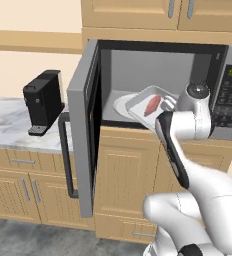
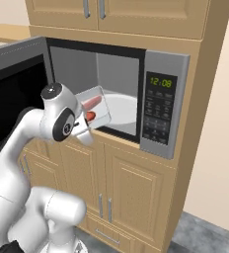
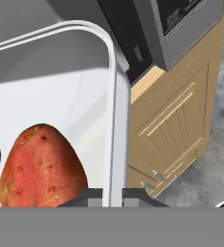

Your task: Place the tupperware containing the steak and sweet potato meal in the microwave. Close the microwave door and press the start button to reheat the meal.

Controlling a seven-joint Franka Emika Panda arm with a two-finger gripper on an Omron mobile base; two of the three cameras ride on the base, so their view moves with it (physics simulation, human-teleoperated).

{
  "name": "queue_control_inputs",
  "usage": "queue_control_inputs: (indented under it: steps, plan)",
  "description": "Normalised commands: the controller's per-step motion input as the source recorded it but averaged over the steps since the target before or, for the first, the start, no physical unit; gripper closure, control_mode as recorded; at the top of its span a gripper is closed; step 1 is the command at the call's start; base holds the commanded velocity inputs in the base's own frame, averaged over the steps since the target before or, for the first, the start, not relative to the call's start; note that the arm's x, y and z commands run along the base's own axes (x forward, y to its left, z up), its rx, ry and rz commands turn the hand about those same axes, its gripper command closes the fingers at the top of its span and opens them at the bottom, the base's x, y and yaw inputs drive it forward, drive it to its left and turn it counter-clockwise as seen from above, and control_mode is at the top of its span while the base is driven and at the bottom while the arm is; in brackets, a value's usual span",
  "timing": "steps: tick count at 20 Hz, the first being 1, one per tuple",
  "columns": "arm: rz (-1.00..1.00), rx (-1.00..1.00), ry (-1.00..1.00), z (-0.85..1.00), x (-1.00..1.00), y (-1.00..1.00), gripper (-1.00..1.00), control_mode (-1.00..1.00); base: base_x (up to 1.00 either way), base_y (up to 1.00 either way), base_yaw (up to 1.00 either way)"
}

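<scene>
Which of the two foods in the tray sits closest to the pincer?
The sweet potato, the orange lump right beside the pincer; the pink steak lies farther along the tray.

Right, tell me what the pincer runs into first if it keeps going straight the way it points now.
The pincer, shut on the tupperware rim, points along that tray. Beyond the tray's far edge, the grey wall of the open microwave cavity looks like the first thing in line, though depth is hard to judge.
</scene>
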Motion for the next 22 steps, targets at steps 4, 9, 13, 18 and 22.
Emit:
queue_control_inputs:
  steps: [4, 9, 13, 18, 22]
  plan:
    - [-0.12, 0.01, 0.00, -0.01, 0.61, 0.02, 1.00, -1.00, 0.00, 0.00, 0.00]
    - [-0.07, 0.04, 0.09, 0.00, 0.56, 0.00, 1.00, -1.00, 0.00, 0.00, 0.00]
    - [-0.01, 0.06, 0.07, 0.00, 0.59, -0.02, 1.00, -1.00, 0.00, 0.00, 0.00]
    - [0.00, 0.10, 0.01, 0.00, 0.52, -0.03, 1.00, -1.00, 0.00, 0.00, 0.00]
    - [0.00, 0.07, 0.00, -0.05, 0.48, -0.06, 1.00, -1.00, 0.00, 0.00, 0.00]
